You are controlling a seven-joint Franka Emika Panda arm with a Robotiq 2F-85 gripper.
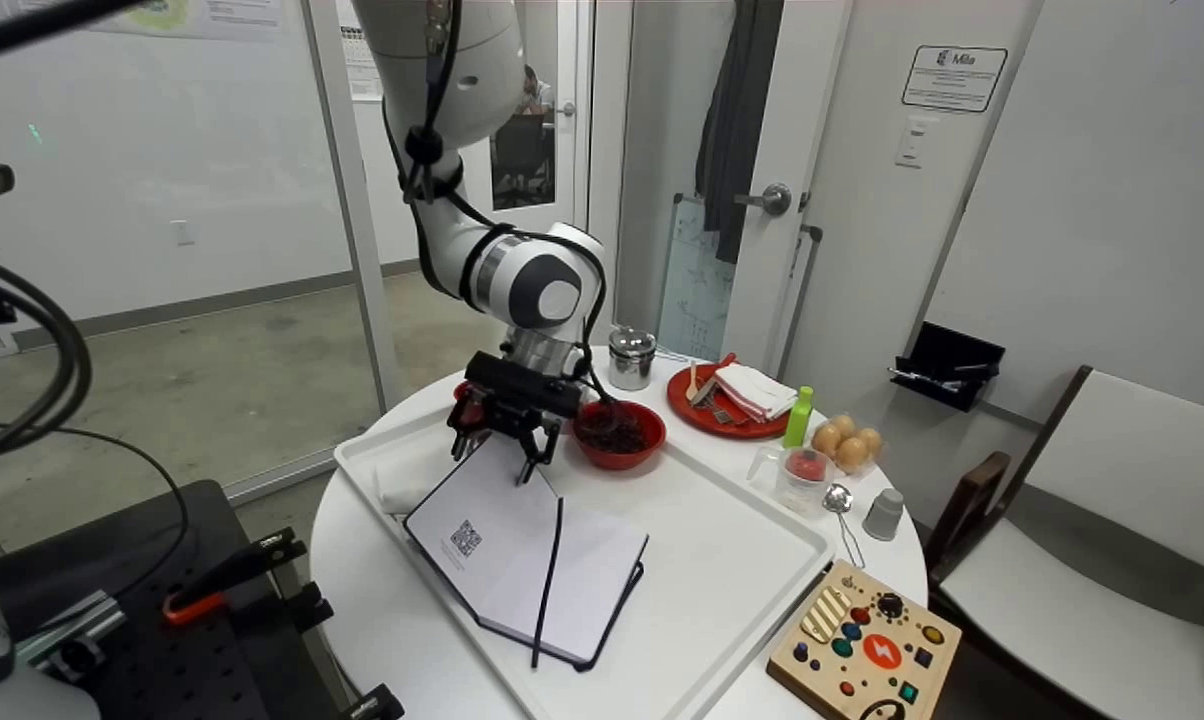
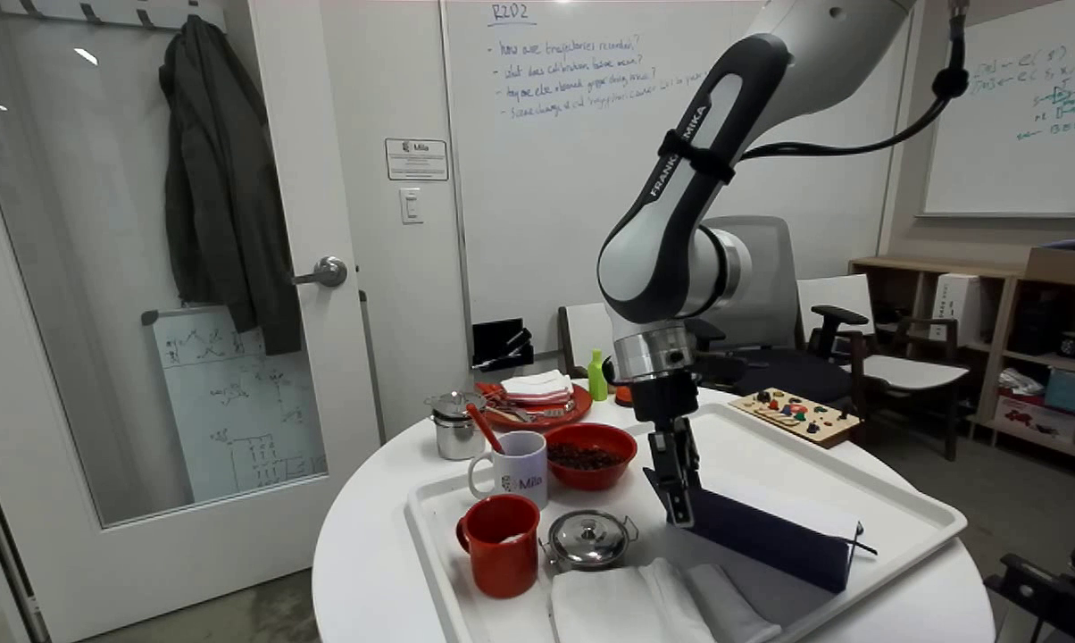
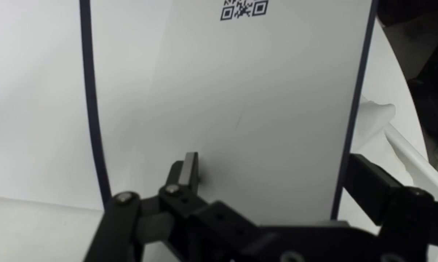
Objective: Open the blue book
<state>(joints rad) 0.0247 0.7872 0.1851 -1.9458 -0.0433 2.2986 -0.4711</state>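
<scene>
The blue book lies open on the tray, its white inside facing up in an exterior view (image 1: 502, 525), with a dark elastic band across it. The half with a printed QR code is tilted up, and its navy outer cover shows in an exterior view (image 2: 770, 540). My gripper (image 1: 492, 462) is wide open at the raised half's far end; it also shows in an exterior view (image 2: 674, 509). In the wrist view (image 3: 273, 160), one fingertip is at the white inner face, the other at the navy outer edge. Whether they touch it I cannot tell.
A red bowl (image 1: 620, 436) stands beside the gripper. A white mug (image 2: 524, 469), a red mug (image 2: 502, 546), a lidded steel pot (image 2: 588, 540) and a folded white cloth (image 2: 622, 603) crowd the tray (image 1: 752, 560). A wooden toy board (image 1: 862, 645) sits outside the tray.
</scene>
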